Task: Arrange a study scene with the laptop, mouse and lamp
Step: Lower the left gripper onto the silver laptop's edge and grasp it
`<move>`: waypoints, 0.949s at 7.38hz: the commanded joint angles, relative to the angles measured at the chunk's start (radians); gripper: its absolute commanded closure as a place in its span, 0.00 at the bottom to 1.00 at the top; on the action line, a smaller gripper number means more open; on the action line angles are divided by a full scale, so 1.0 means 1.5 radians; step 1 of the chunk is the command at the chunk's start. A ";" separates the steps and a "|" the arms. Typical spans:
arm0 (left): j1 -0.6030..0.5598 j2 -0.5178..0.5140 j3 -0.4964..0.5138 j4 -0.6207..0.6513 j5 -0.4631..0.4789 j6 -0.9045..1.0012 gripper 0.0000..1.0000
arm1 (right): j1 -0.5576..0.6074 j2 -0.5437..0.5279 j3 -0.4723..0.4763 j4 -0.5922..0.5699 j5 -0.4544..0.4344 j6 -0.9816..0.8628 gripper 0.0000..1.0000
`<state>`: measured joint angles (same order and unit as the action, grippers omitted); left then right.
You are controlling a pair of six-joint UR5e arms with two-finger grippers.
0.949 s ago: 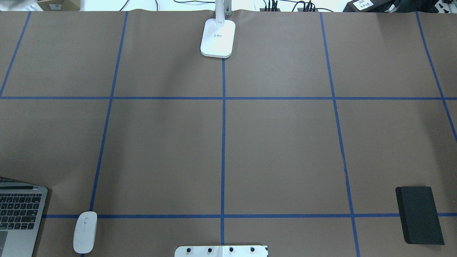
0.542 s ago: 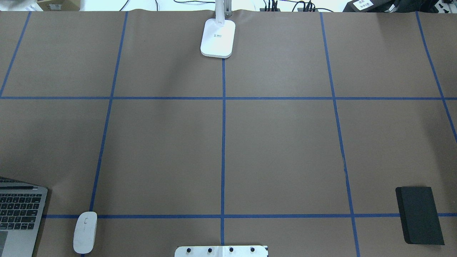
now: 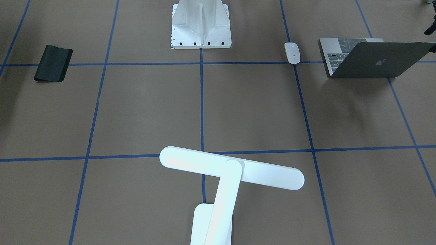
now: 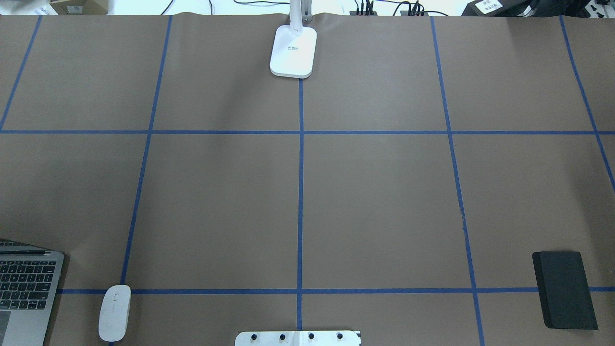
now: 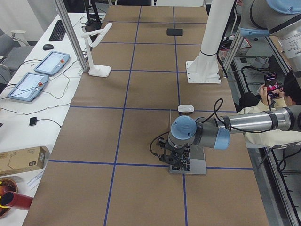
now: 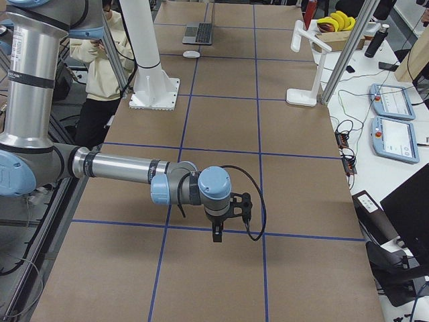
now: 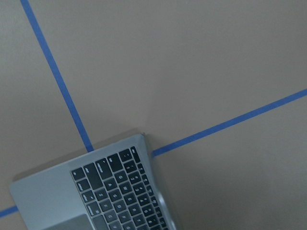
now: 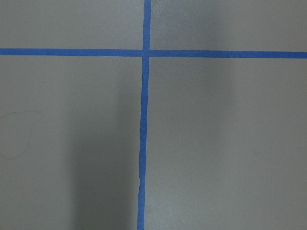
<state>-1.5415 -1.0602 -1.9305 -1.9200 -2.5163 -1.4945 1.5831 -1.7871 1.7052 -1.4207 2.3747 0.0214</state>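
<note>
Left fingers (image 5: 174, 158) are seen only from the side, poised over the edge of the open laptop (image 4: 26, 288) at one end of the counter (image 4: 384, 202), and they are spread wide open. Near them, toward the counter's middle, the mouse (image 4: 115, 312) is laid flat beside the laptop without touching it, while the lamp (image 4: 293, 50) is stood upright at the far edge, well apart from both sets of fingers. Right fingers (image 6: 216, 233) are poised over bare counter by a crossing of blue tape lines (image 8: 144, 52) at the opposite end, and they are likewise spread wide open.
</note>
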 commanded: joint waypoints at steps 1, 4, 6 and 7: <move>0.024 -0.005 0.002 -0.070 -0.012 -0.126 0.00 | 0.000 -0.001 0.002 -0.001 0.001 0.000 0.00; 0.098 -0.006 0.002 -0.082 -0.004 -0.129 0.00 | 0.001 -0.004 0.003 -0.001 0.007 -0.002 0.00; 0.119 -0.007 0.005 -0.081 -0.003 -0.132 0.02 | 0.001 -0.005 0.003 -0.001 0.008 -0.005 0.00; 0.136 -0.011 0.004 -0.079 -0.001 -0.138 0.30 | 0.001 -0.008 0.003 0.000 0.007 -0.007 0.00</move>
<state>-1.3669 -1.0717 -1.9256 -2.0414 -2.5203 -1.6933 1.5845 -1.7952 1.7104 -1.4218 2.3862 0.0142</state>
